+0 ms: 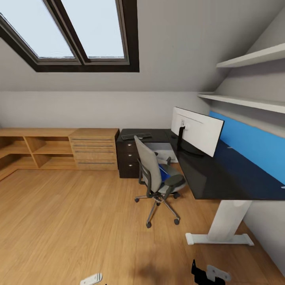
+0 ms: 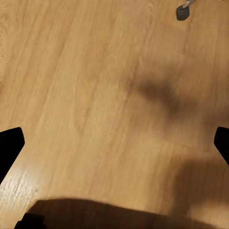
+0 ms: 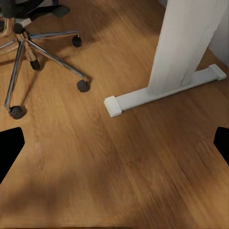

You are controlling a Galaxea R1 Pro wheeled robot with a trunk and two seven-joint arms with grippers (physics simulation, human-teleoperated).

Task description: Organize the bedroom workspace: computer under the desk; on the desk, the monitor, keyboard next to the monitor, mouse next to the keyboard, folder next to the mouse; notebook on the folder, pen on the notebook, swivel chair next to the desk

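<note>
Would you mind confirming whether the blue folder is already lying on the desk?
No, the folder rests on the seat of the swivel chair, beside the desk.

An attic room with a sloped grey ceiling holds a dark-framed skylight [image 1: 71, 33] showing pale sky. The wooden plank floor [image 1: 71, 221] runs to a low light wooden drawer unit [image 1: 94, 149] with open shelves [image 1: 35, 150] along the far wall. Two white wall shelves [image 1: 253, 79] hang above a blue flat panel [image 1: 253, 144].
</note>
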